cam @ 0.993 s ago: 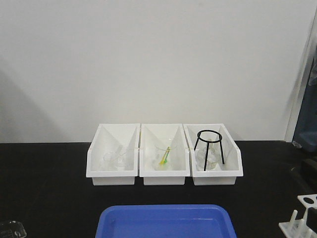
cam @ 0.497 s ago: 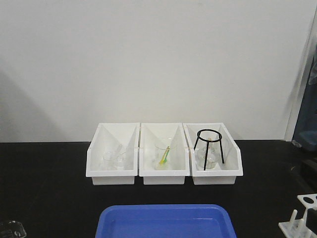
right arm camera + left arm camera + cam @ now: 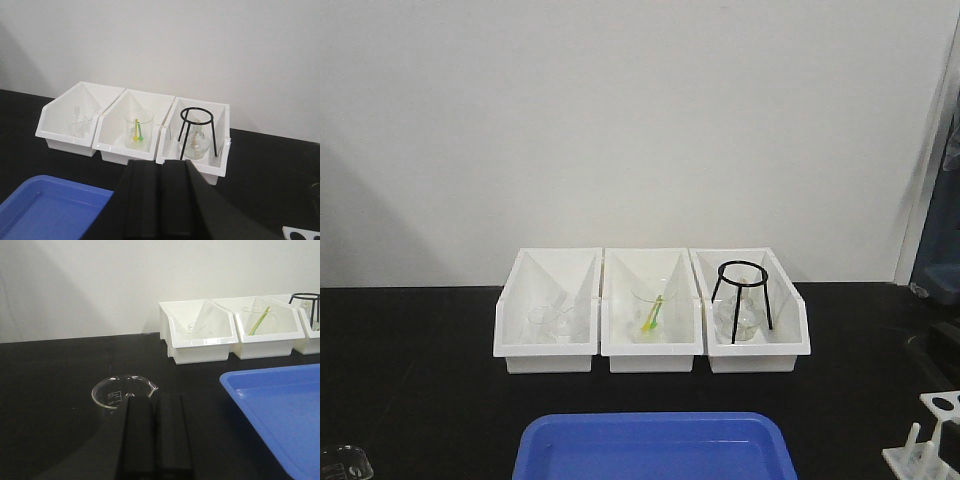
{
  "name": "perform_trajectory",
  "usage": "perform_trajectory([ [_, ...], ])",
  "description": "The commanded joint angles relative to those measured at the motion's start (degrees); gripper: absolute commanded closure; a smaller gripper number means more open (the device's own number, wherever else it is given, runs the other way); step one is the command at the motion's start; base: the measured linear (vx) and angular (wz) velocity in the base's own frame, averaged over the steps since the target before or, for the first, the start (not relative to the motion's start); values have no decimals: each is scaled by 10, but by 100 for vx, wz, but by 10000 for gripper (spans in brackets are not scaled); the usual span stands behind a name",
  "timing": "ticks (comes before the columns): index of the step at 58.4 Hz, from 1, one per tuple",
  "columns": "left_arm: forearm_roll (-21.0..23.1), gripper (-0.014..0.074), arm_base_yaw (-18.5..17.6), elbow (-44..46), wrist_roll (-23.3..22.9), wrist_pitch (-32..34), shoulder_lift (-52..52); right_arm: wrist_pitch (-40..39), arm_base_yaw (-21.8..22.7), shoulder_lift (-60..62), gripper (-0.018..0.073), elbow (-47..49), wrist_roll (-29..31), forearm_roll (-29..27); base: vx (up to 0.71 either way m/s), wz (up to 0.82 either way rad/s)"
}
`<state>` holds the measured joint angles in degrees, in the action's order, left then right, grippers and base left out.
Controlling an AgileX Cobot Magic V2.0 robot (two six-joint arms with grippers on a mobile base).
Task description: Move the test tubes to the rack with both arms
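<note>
1. One white rack shows at the near right edge of the front view, cut by the frame; we see open holes on top but cannot tell whether any tube sits in it. No test tube is clearly visible in any view.
2. Left gripper: its black fingers lie together, nothing between them, just near of a glass beaker on the black bench.
3. Right gripper: fingers likewise together and unladen, facing the bins.
4. Blue tray lies near centre, between both arms, probably so either can reach it.
5. Three white bins stand far centre, holding glassware, yellow-green droppers and a black tripod stand.
</note>
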<state>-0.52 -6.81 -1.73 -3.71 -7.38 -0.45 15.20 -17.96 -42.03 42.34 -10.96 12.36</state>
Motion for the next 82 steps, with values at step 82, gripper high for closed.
perform_trajectory([
  [82, 5, 617, 0, -14, -5, 47, -6, -142, 199, 431, 567, -447, 47, -97, 0, 0],
])
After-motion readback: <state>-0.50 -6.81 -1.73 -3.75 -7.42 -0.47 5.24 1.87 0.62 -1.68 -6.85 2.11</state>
